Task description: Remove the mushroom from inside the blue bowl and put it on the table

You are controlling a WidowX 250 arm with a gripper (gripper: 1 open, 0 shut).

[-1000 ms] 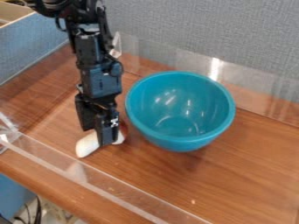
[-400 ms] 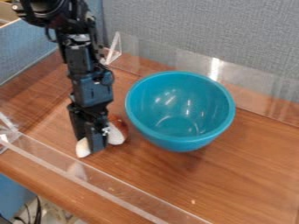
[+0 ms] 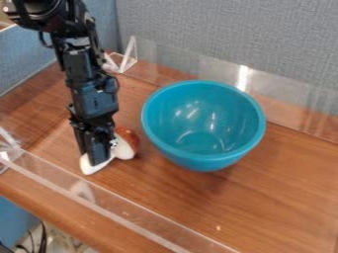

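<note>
On the table [image 3: 264,188], low clear acrylic walls [image 3: 79,188] run along the near and far edges; the near wall passes just in front of the gripper [image 3: 94,158], leaving little room on that side, while bare wood stretches off to the right in front of the blue bowl [image 3: 204,125]. The bowl stands upright near the middle, its inside showing only glossy teal. Compared with a second ago, the arm has shifted left in the picture, away from the bowl, and the jaws that stood apart have drawn together. The gripper points almost straight down with its fingertips at the tabletop. The mushroom [image 3: 114,149] lies on the wood left of the bowl, cream stem and a bit of orange cap showing around the fingers, which look clamped on it.
</note>
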